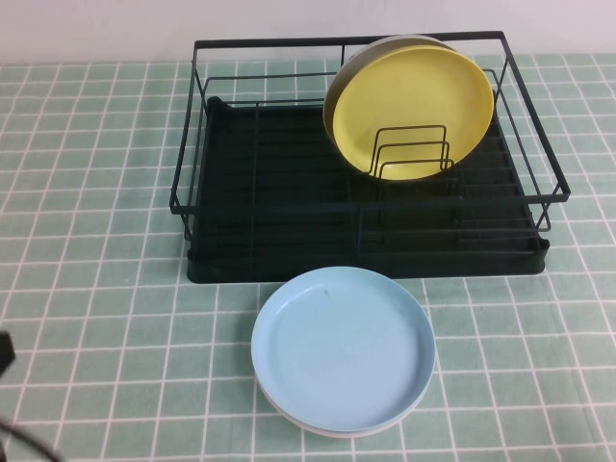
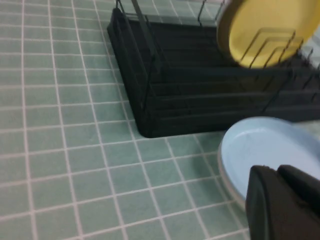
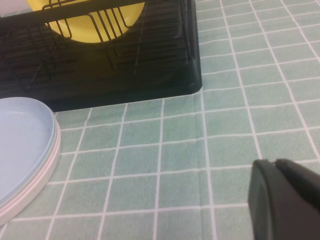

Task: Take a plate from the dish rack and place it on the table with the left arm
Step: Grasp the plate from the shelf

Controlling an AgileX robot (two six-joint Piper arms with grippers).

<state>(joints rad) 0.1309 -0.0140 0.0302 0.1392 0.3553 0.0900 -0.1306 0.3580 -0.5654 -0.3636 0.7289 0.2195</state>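
Nearest, the light blue plate (image 1: pixel 343 348) lies on the bench (image 1: pixel 96 289); the yellow plate (image 1: pixel 412 108) leans upright in the dish rack's (image 1: pixel 289 207) wire holder, while the left end effector (image 2: pixel 280 205) and right end effector (image 3: pixel 285 197) hover over the bench, both closed and empty.

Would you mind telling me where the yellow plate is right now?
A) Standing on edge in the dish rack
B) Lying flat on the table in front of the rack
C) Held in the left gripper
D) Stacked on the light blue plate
A: the yellow plate stands on edge in the dish rack, behind its wire holders. The left gripper is well above the table, near the light blue plate; the right gripper is over bare tiles.
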